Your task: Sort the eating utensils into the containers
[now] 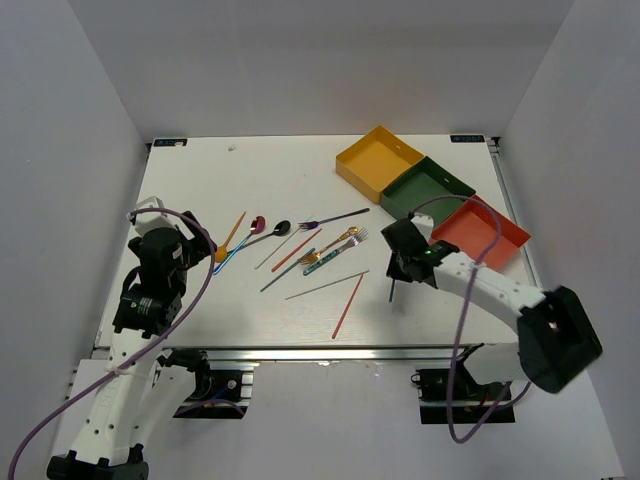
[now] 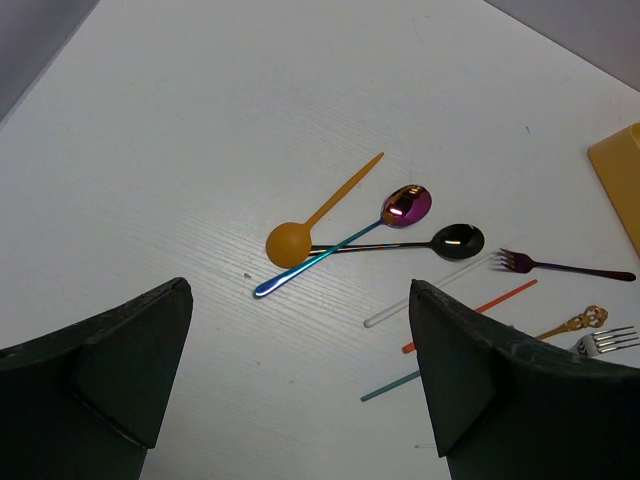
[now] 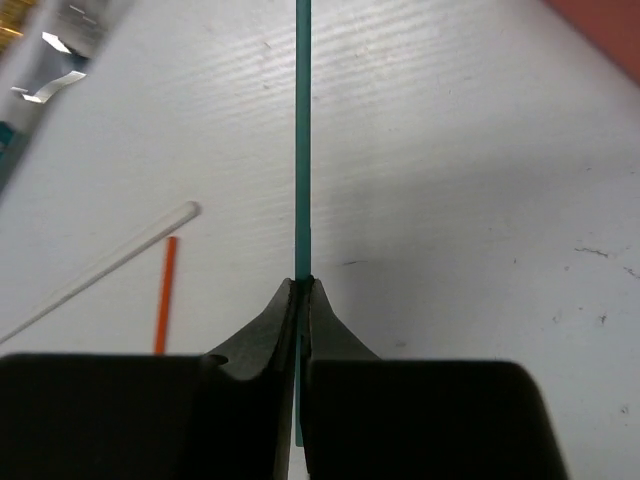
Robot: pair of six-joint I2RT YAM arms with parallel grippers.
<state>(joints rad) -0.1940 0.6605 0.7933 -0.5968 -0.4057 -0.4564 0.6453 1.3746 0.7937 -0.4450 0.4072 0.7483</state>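
Note:
My right gripper (image 1: 403, 262) (image 3: 302, 283) is shut on a thin teal chopstick (image 3: 302, 150), held above the table left of the red-orange tray (image 1: 480, 232); the stick's end hangs toward the table (image 1: 392, 296). My left gripper (image 1: 178, 252) (image 2: 300, 290) is open and empty above the table's left side. Just ahead of it lie an orange spoon (image 2: 290, 242), a pink spoon (image 2: 405, 205) and a dark spoon (image 2: 458, 240). A purple fork (image 1: 335, 218), a gold fork (image 1: 345, 238) and red (image 1: 348, 305) and grey (image 1: 327, 285) chopsticks lie mid-table.
The yellow tray (image 1: 378, 160), dark green tray (image 1: 427, 188) and red-orange tray stand in a diagonal row at the back right. White walls enclose the table on three sides. A grey chopstick (image 3: 110, 265) and a red one (image 3: 165, 295) lie left of my right gripper.

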